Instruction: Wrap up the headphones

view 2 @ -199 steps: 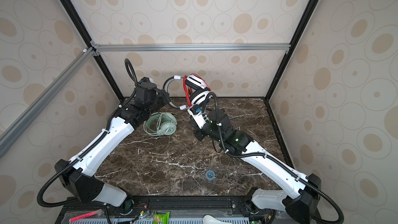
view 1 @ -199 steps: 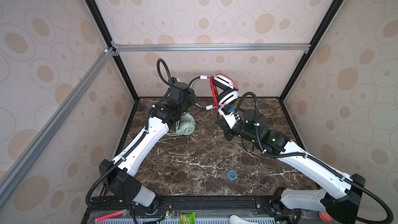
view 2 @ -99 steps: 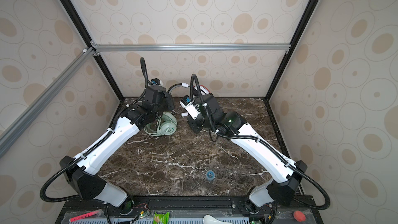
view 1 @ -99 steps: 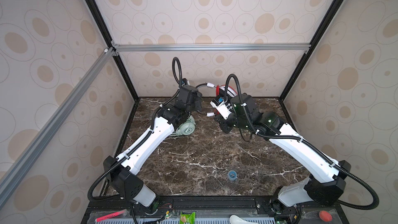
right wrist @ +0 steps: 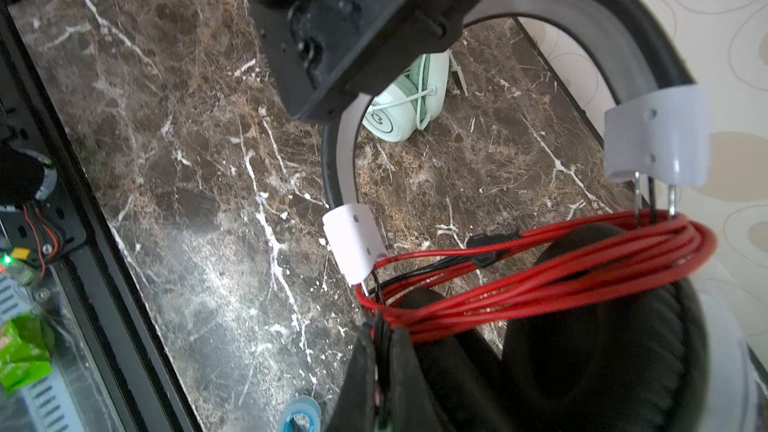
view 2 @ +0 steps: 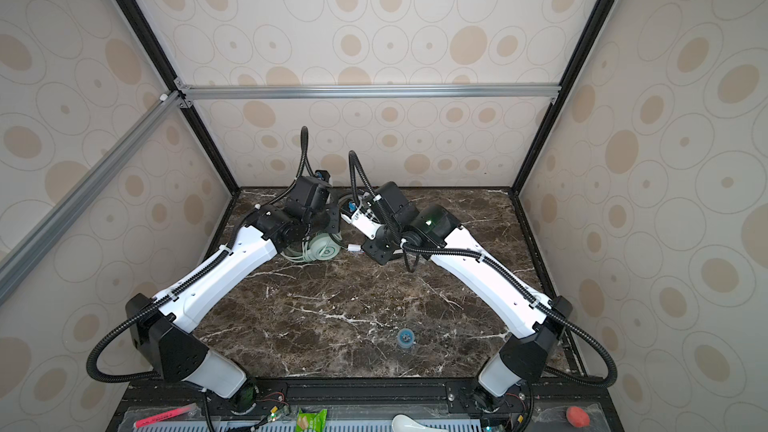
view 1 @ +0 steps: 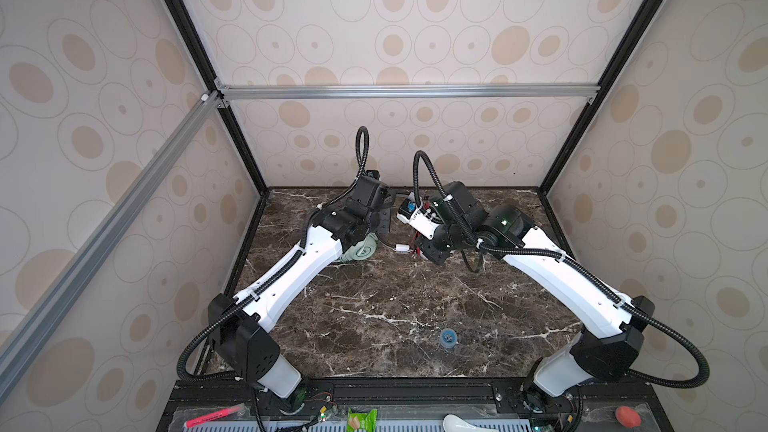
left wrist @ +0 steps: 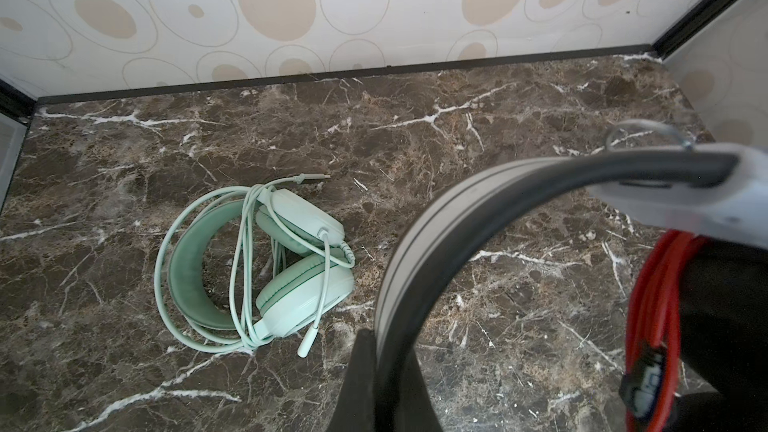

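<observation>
A: Where were the headphones found?
B: The mint green headset (left wrist: 291,284) was laid flat on the marble table (left wrist: 415,118) near the back wall, its cord looped over it. The white-and-black headset (right wrist: 656,139) was gripped by both arms beside it.
A: And the jaws?
B: The left gripper (left wrist: 384,351) was clamped on the headband (left wrist: 415,222); the right gripper (right wrist: 380,351) was closed on the coiled red cord (right wrist: 540,284).

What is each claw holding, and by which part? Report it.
The left claw grips the white-and-black headset by its headband. The right claw pinches its coiled red cord.
</observation>
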`<state>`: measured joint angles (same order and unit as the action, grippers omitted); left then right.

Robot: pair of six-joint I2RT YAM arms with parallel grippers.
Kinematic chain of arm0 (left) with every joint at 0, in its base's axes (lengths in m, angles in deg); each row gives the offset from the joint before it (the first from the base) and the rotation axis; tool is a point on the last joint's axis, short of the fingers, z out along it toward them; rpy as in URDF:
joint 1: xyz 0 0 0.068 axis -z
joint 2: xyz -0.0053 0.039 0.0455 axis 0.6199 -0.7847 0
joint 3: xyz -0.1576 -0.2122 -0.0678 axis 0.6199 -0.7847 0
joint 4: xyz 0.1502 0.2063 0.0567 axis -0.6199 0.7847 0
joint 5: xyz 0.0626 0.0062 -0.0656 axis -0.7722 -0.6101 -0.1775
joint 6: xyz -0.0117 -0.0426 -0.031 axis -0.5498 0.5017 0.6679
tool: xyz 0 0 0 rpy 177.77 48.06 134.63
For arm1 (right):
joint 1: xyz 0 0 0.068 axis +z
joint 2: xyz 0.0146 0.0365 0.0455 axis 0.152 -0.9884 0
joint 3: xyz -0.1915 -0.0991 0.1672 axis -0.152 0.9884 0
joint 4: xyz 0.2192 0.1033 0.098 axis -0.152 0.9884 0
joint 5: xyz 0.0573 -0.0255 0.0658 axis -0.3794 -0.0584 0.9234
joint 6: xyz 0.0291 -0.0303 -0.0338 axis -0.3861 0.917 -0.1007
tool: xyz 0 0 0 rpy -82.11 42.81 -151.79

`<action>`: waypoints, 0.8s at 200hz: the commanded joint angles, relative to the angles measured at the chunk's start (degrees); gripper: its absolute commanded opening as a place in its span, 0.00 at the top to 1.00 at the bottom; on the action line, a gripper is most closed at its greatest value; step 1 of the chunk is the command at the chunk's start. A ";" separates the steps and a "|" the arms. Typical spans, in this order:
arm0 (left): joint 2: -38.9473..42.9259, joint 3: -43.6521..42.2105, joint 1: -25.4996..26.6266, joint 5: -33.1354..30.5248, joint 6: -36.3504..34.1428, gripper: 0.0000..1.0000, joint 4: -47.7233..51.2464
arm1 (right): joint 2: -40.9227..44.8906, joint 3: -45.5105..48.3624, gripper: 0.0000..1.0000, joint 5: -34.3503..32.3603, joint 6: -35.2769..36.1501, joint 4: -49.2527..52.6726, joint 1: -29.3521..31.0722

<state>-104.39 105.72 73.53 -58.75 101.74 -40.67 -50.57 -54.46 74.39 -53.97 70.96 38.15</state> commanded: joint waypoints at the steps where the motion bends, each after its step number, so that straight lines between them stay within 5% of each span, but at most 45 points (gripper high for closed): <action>1: -0.48 0.95 0.97 3.31 -3.74 1.00 1.26 | 0.09 -3.89 1.00 -1.62 7.41 0.12 0.23; 21: -0.10 -0.53 0.98 6.76 -3.60 1.00 -0.57 | 0.37 -3.52 1.00 0.04 11.89 1.00 0.09; 59: 0.04 -2.52 0.88 15.96 -4.62 1.00 -4.32 | 6.88 5.18 1.00 18.53 16.38 -6.14 -6.55; 105: -0.12 -2.21 0.97 17.76 -6.28 1.00 -2.88 | 4.99 2.98 1.00 18.85 19.90 -2.85 -8.06; 160: -0.09 -4.37 1.34 18.47 -6.53 1.00 -3.34 | 2.01 -1.63 1.00 22.68 16.09 -4.37 -7.96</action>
<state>-105.05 102.24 73.77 -44.72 98.00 -44.54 -47.83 -52.14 94.28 -37.90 72.49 30.76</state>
